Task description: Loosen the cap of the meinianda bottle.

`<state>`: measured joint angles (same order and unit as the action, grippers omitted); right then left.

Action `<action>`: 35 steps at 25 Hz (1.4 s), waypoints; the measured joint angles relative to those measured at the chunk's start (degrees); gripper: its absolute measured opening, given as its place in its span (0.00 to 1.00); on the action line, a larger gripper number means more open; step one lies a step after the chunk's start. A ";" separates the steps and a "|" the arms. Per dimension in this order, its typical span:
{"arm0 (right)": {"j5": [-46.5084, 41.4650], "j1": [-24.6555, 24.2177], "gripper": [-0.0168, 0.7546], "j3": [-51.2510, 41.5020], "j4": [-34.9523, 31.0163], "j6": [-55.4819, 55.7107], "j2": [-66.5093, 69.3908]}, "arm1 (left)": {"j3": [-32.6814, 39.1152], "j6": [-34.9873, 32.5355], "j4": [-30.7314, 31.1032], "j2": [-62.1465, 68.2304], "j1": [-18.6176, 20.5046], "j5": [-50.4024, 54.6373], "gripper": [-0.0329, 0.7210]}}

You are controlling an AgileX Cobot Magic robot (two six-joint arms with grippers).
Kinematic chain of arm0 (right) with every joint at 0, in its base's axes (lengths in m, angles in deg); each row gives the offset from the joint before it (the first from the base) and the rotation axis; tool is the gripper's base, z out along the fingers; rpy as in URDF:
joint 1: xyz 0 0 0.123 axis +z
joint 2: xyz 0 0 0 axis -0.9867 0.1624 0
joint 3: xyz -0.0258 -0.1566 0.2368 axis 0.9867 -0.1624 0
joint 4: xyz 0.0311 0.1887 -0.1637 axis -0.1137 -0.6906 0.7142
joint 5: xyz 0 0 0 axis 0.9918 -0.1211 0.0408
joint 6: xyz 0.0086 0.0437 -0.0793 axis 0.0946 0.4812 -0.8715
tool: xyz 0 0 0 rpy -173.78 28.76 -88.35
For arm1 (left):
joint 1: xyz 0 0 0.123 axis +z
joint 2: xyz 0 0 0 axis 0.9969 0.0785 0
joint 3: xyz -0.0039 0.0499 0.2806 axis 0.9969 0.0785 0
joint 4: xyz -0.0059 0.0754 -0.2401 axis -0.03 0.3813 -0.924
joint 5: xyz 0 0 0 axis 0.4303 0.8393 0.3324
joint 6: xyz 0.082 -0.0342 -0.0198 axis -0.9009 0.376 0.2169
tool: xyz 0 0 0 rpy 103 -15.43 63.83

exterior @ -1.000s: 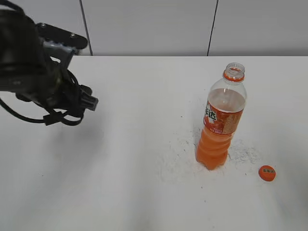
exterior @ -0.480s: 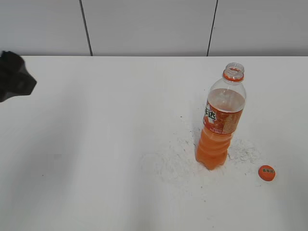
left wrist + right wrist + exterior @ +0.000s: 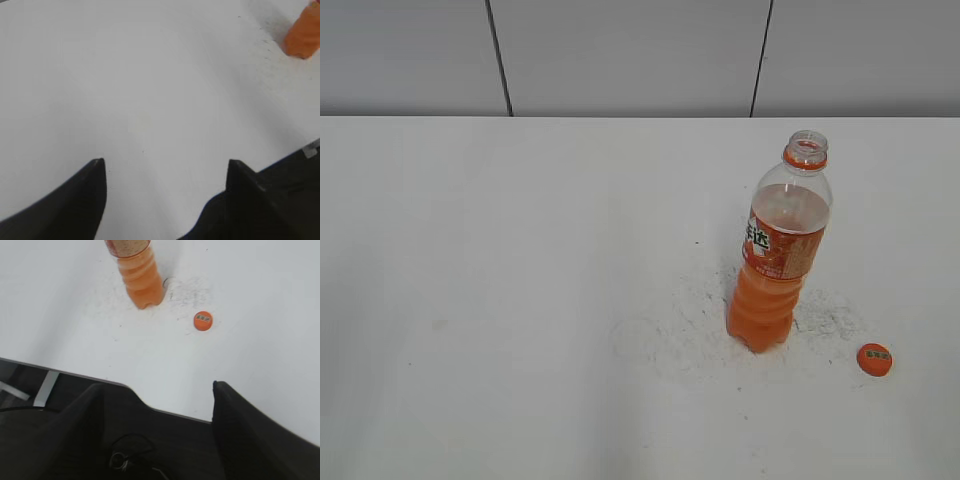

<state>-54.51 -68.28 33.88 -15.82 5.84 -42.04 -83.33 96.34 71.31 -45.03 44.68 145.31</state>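
Note:
The meinianda bottle (image 3: 777, 262) stands upright on the white table with its neck open and no cap on it. Its base shows in the left wrist view (image 3: 303, 35) and its lower half in the right wrist view (image 3: 140, 275). The orange cap (image 3: 874, 359) lies flat on the table to the bottle's right, top up; it also shows in the right wrist view (image 3: 203, 321). My left gripper (image 3: 165, 167) is open and empty over bare table, far left of the bottle. My right gripper (image 3: 157, 390) is open and empty near the table's front edge, short of the cap.
Scuffed grey marks on the table (image 3: 690, 330) surround the bottle's base. The table's dark front edge (image 3: 60, 372) runs across the right wrist view. A grey panelled wall (image 3: 620, 55) stands behind the table.
The left arm has drawn back leftward and left the exterior view. The bottle and cap have not moved.

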 joint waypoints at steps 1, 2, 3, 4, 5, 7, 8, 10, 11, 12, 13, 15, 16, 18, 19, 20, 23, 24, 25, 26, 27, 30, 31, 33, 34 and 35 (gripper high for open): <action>-0.02 0.00 0.66 0.00 1.60 -0.06 -1.07 | 1.09 -0.18 -0.84 -2.98 0.00 1.15 0.81; -0.02 0.00 0.66 -0.11 2.90 -0.06 -1.86 | 2.05 -0.43 -1.38 -5.80 0.00 2.24 0.81; -0.02 0.00 0.66 -0.40 4.13 -0.11 -2.72 | 2.80 -0.76 -1.98 -8.49 0.00 3.18 0.81; -0.02 0.00 0.66 -0.96 5.67 -0.10 -3.47 | 3.68 -1.05 -2.48 -10.56 0.00 3.51 0.81; -0.02 0.00 0.66 -1.67 7.02 -0.12 -4.06 | 4.59 -1.45 -2.80 -13.27 0.00 3.72 0.81; -0.16 0.00 0.66 -3.13 8.84 -0.28 -4.73 | 6.06 -2.45 -3.28 -16.68 0.00 3.72 0.81; -0.16 0.00 0.66 -3.36 9.32 -0.35 -4.81 | 6.69 -2.80 -3.52 -18.41 0.00 3.72 0.81; 0.24 0.00 0.66 -3.67 9.71 -0.47 -4.81 | 7.23 -4.69 -4.41 -20.79 0.00 3.72 0.81; 0.89 0.00 0.66 -3.90 9.84 -0.54 -4.81 | 7.37 -5.92 -5.14 -21.37 0.00 3.72 0.80; 1.85 0.00 0.66 -4.17 10.03 -0.68 -4.81 | 7.42 -7.05 -5.96 -21.72 0.00 3.72 0.79; 2.40 0.00 0.66 -4.33 10.03 -0.66 -4.81 | 7.42 -8.24 -6.58 -21.73 0.00 3.72 0.78; 4.97 0.00 0.66 -5.55 10.15 -0.78 -4.91 | 7.42 -9.59 -7.67 -21.73 0.00 3.63 0.77; 5.53 0.00 0.66 -5.93 10.15 -0.86 -4.90 | 7.42 -9.90 -7.82 -21.73 0.00 3.61 0.76; 6.07 0.00 0.66 -6.17 10.15 -0.93 -4.90 | 7.42 -10.44 -7.87 -21.73 0.00 3.56 0.76; 6.13 0.00 0.66 -6.17 10.15 -0.93 -4.90 | 7.42 -10.44 -7.93 -21.73 0.00 3.57 0.76; 6.27 0.00 0.66 -6.17 10.15 -0.93 -4.90 | 7.42 -10.44 -7.99 -21.73 0.00 3.57 0.76; 6.32 0.00 0.66 -6.17 10.15 -0.93 -4.90 | 7.42 -10.44 -8.11 -21.77 0.00 3.57 0.76; 6.32 0.00 0.66 -6.17 10.15 -0.93 -4.90 | 7.42 -10.44 -8.11 -21.79 0.00 3.57 0.76; 6.38 0.00 0.66 -6.17 10.15 -0.93 -4.90 | 7.42 -10.44 -8.11 -21.83 0.00 3.57 0.76; 6.38 0.00 0.66 -6.17 10.15 -0.95 -4.90 | 7.42 -10.44 -8.11 -21.83 0.00 3.57 0.76; 6.62 0.00 0.66 -6.17 10.15 -0.95 -4.90 | 7.42 -10.44 -8.11 -21.83 0.00 3.57 0.76; 6.62 0.00 0.66 -6.17 10.15 -1.00 -4.90 | 7.42 -10.44 -8.11 -21.83 0.00 3.57 0.76; 6.62 0.00 0.66 -6.17 10.15 -1.00 -4.90 | 7.42 -10.44 -8.11 -21.83 0.00 3.57 0.76; 6.62 0.00 0.66 -6.17 10.15 -1.00 -4.90 | 7.42 -10.44 -8.06 -21.83 0.00 3.57 0.75; 6.62 0.00 0.66 -6.17 10.15 -1.00 -4.90 | 7.42 -10.44 -8.06 -21.83 0.00 3.57 0.75; 6.62 0.00 0.66 -6.17 10.15 -1.00 -4.90 | 7.42 -10.44 -8.06 -21.83 0.00 3.54 0.74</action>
<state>-47.89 -68.28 27.72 -5.67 4.84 -46.94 -75.91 85.91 63.25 -66.86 44.68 148.85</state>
